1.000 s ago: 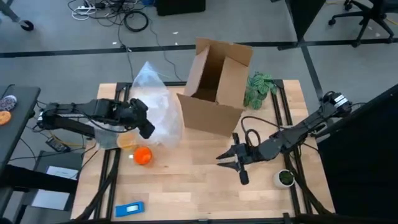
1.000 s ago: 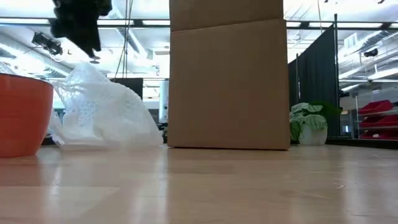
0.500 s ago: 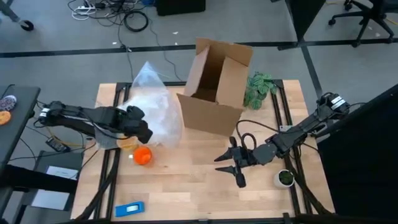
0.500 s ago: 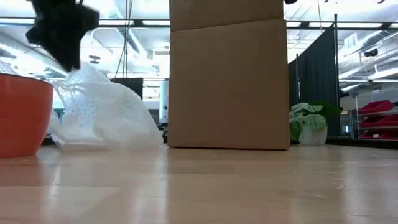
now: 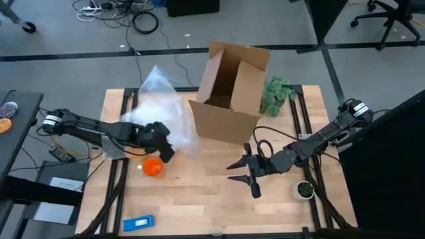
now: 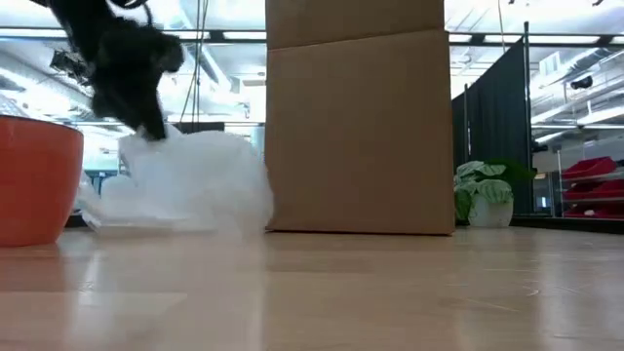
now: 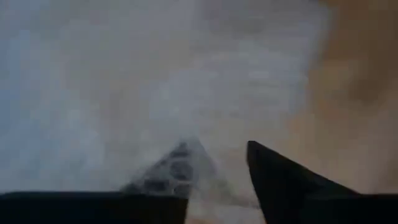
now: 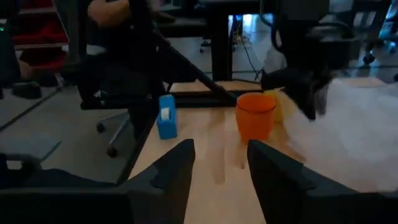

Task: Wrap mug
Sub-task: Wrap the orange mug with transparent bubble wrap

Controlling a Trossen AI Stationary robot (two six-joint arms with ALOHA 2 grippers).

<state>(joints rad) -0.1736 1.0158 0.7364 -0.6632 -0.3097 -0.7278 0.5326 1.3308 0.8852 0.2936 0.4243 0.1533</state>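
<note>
The orange mug [image 5: 153,166] stands upright on the table at the left, also seen in the low view [image 6: 34,180] and the right wrist view [image 8: 255,115]. Just behind it lies a crumpled clear plastic wrap [image 5: 163,109], resting on the table beside the cardboard box. My left gripper [image 5: 166,149] is low at the wrap's near edge, right of the mug, and in its wrist view [image 7: 219,146] the fingers stand apart. My right gripper [image 5: 242,178] hovers open right of centre, with nothing between its fingers [image 8: 221,155]. My left gripper is in the wrap's near edge [image 5: 174,143], coming from the table's left and slanting down. A layer of wrap [image 7: 177,165] lies over one finger, which shows through it; the other finger [image 7: 280,180] is bare. The wrap rests on the table, its top pushed low [image 6: 185,146].
An open cardboard box [image 5: 229,93] stands at the centre back with a small plant [image 5: 275,96] to its right. A yellowish object [image 5: 136,154] sits left of the mug. A blue item [image 5: 138,223] lies near the front left, a small green round object [image 5: 304,190] at the right.
My left gripper has come down and moved toward the table's right and near side, into the wrap. The wrap's peak has sunk and its near part has slid and spread toward the box. My right gripper has shifted slightly toward the left.
</note>
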